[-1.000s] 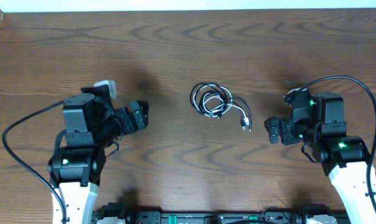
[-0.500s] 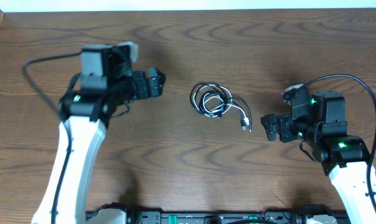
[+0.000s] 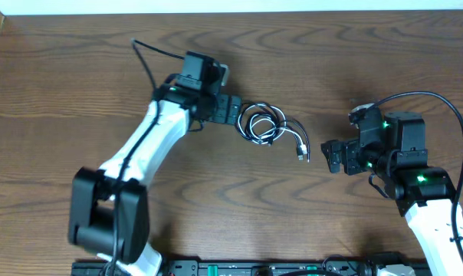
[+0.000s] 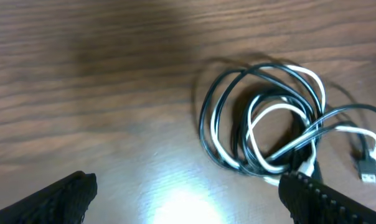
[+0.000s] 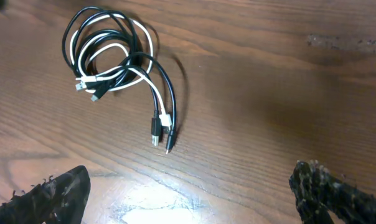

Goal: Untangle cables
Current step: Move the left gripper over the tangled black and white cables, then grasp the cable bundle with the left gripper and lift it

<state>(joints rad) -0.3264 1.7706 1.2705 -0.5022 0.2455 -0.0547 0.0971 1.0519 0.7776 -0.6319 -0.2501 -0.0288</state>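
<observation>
Overhead: dark brown wood-grain table (image 3: 78,61). The cables (image 3: 271,126), thin black cords and 1 white cord wound together into a loose round coil, lie flat on the bare tabletop near its centre. A tail of black and white strands runs out of the coil toward the right arm and ends in small plugs (image 3: 301,154).

Left gripper (image 3: 236,110): arm stretched far across the table, claw just beside the left edge of the coil. Left wrist view: both fingers spread wide (image 4: 188,183), nothing between them; the coil (image 4: 287,148) sits ahead and toward the right finger, apart from both fingertips. The claw hangs above the wood.

Right gripper (image 3: 333,159): near the plug ends, not touching them. Right wrist view: claw spread wide (image 5: 189,177), empty. The coil (image 5: 122,71) lies ahead, upper left of that view; the black plug (image 5: 155,135) and white plug (image 5: 165,118) lie side by side, pointing back toward the claw.

Strands overlap at several crossings; the white cord loops inside the black loops.
</observation>
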